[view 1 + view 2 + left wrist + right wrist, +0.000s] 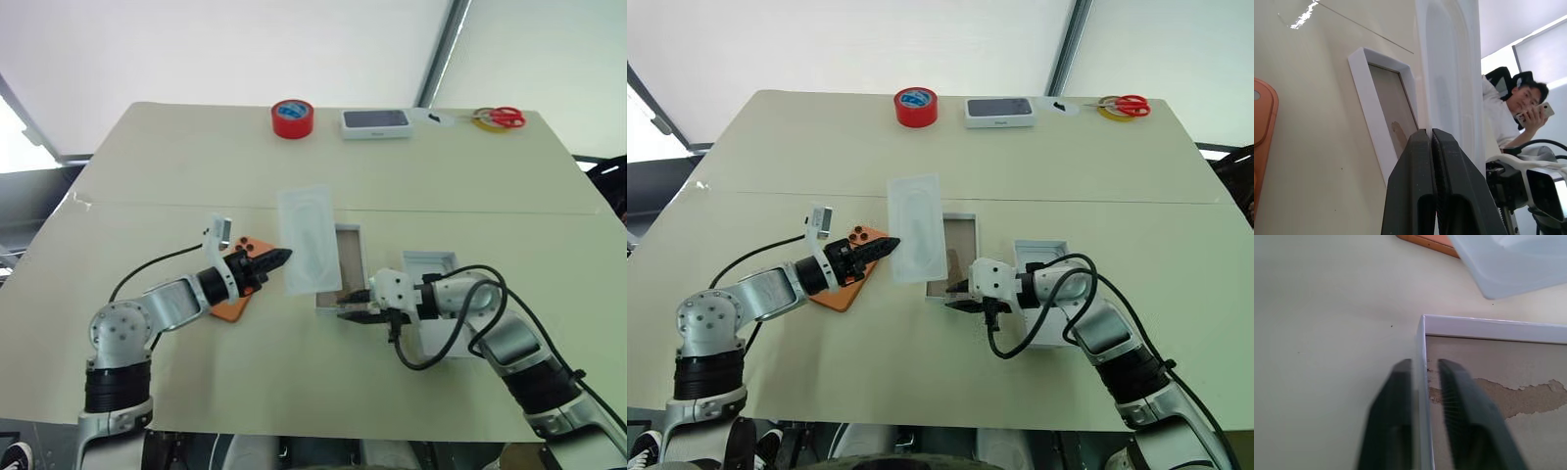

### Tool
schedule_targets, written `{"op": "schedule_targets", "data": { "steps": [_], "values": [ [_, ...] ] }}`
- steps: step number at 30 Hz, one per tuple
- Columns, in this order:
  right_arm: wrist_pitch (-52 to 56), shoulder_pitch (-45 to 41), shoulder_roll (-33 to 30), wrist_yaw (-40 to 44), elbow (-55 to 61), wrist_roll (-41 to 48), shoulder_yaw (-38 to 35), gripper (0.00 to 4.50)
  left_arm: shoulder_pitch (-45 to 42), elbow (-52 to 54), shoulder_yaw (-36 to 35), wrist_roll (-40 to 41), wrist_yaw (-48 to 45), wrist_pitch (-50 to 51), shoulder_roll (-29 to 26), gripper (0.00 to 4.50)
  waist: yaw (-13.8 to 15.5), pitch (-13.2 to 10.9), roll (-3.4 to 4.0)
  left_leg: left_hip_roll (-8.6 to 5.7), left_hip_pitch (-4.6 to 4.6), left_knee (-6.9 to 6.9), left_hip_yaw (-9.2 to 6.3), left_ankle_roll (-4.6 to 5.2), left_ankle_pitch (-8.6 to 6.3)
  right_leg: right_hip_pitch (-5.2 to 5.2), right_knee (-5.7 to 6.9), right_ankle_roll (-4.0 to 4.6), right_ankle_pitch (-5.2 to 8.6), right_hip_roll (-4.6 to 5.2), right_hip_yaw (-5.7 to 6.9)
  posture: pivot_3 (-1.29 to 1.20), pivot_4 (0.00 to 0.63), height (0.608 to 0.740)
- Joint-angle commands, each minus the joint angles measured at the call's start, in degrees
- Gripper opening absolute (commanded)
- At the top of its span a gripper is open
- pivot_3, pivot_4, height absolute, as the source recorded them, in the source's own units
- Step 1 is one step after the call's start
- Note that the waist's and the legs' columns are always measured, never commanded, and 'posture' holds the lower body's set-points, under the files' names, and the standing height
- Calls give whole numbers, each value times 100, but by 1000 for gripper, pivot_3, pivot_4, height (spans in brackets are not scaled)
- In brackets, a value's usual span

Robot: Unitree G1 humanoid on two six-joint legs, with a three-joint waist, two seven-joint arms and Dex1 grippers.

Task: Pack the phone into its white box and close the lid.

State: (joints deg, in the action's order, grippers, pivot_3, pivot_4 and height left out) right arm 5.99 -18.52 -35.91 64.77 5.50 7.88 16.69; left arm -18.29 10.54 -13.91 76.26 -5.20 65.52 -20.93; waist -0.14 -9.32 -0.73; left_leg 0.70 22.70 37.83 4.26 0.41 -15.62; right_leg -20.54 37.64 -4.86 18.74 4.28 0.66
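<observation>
Two-arm packing stage of a phone-boxing task, seen from the head cameras and both wrists. The left gripper [279, 258] is clamped, its black fingers pressed together, on one edge of a white insert tray [310, 240] with an oval recess. It holds the tray lifted and tilted above the counter [196, 166], partly over the left side of the white box [345, 266]. Holding the tray clear in this way exposes the box's brownish floor, presumably before the tray itself goes in.

The right gripper [355, 314] has its fingers slightly apart, straddling the near wall of the white box at a corner: one finger is outside the wall and one inside, as the right wrist view shows. This placement probably serves to steady the box while the tray is put in.

The phone [844, 282] lies flat on the counter under the left forearm, camera side up, just left of the box and not yet packed. A shallow white shell, likely the lid [436, 264], rests open side up behind the right arm, just right of the box.

Along the far edge of the counter, well apart from the work, lie a red tape roll [292, 117], a small dark-topped box [376, 121] and scissors [500, 117]. A seated person holding a phone [1520, 110] appears in the left wrist view.
</observation>
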Motion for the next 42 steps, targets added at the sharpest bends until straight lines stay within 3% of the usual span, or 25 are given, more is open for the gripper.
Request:
{"op": "schedule_targets", "data": {
  "steps": [1, 8, 17, 20, 24, 32, 35, 36, 37, 39, 42],
  "values": [
    [95, 67, -225, 61, 426, 330, -422, 2950, -123, 96, 137, -96, -160, -77, 11, 0, 3, -1, 1, 0, 1, 0, 0, 0, 0, 0, 0, 0, 0, 0, 0, 0, 150, 730],
    [-313, 129, -916, 21, -291, 371, -1330, 2950, -143, -63, 441, -325, -203, -87, 340, 0, 15, -2, -2, -1, 5, 0, -1, 3, -2, 2, -12, 0, 0, 2, 0, 0, 150, 730],
    [-854, -171, -874, -213, -1066, 69, -1396, 2950, -329, -380, 497, -652, -168, -98, 681, 0, -55, -8, -4, 1, 5, -11, 0, 2, 1, 0, -17, -1, -1, -3, 2, 0, 150, 730],
    [-871, -225, -802, -260, -1068, 64, -1386, 3018, -389, -360, 552, -703, -201, 33, 681, 853, -56, -8, -4, 1, 4, -10, 0, 2, 1, 2, -17, -2, -1, -3, 2, 0, 150, 730],
    [-800, -350, -690, -309, -1049, 142, -1411, 3018, -502, -200, 630, -737, -276, 177, 533, 2834, -56, -11, -6, 1, 5, -10, 0, 1, 1, 2, -17, -4, -2, -4, 2, 0, 150, 730],
    [-422, -844, -188, -630, -1001, 428, -1479, 3018, -401, 305, 566, -1128, -841, -126, -134, 2834, -71, -19, -11, 1, 5, -11, 0, -2, 2, 1, -20, -10, -5, -4, 2, 0, 150, 730],
    [-467, -991, 99, -880, -939, 246, -1303, 2165, -117, 727, 616, -2057, -1520, -1210, -575, 2872, -79, -20, -7, 2, 4, -20, 0, -8, 5, -3, -21, -10, -5, -6, 2, 0, 150, 730],
    [-550, -1029, 205, -979, -958, 127, -1215, 1534, 40, 850, 655, -2575, -1831, -1864, -760, 2872, -79, -20, -8, 2, 4, -27, 1, -10, 7, -4, -25, -9, -5, -5, 2, 0, 150, 730],
    [-562, -1070, 318, -1066, -981, 60, -1149, 1191, 174, 912, 607, -2953, -2104, -2487, -818, 2872, -86, -20, -8, 2, 3, -37, 1, -15, 10, -6, -31, -9, -5, -6, 2, 0, 150, 730],
    [-597, -1157, 540, -1243, -1073, -169, -936, 94, 280, 752, 268, -2861, -2366, -2734, -831, 2872, -76, -21, -8, 2, 2, -56, 8, -25, 15, -13, -38, -8, -5, -6, 1, 0, 150, 730],
    [-787, -1295, 796, -1545, -1335, -669, -586, 37, 848, 633, 602, -4194, -3371, -4376, -1340, 2872, -98, -21, -7, 3, 8, -62, 8, -30, 19, -26, -35, -8, -5, -6, 1, 0, 150, 730]
  ]
}}
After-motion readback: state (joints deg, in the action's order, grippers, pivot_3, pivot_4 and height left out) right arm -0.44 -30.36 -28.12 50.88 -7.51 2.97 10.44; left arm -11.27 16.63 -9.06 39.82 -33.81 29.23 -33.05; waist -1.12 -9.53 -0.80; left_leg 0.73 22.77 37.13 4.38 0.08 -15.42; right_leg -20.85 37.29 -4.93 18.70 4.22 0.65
